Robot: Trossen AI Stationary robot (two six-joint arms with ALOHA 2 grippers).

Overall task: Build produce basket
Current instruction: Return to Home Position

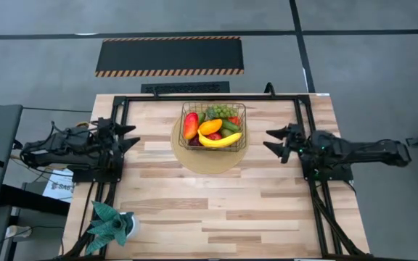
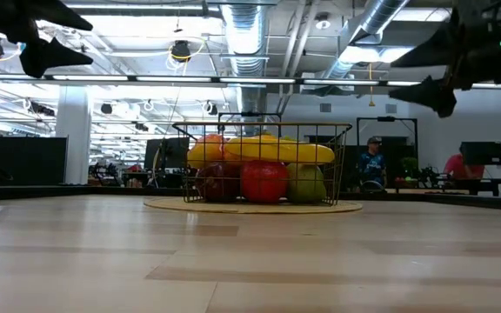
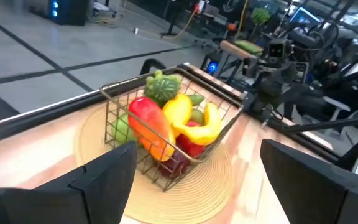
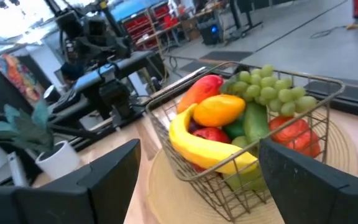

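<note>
Finding the filled basket (image 1: 183, 109) between the left fingers (image 1: 125, 130) and right fingers (image 1: 276, 133), both spread and empty, I judge homing in hand, with only parking left.

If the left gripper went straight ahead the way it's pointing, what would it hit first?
Probably the basket: the left gripper points toward it, though it hangs high and might pass over.

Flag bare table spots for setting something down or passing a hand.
Biggest free patch: the table from the mat to the edge farthest from the basket, bare except the potted plant at its left corner. Narrow gaps between the mat and the left end effector and the right end effector, both open. Crowded: the full basket on the mat.
</note>
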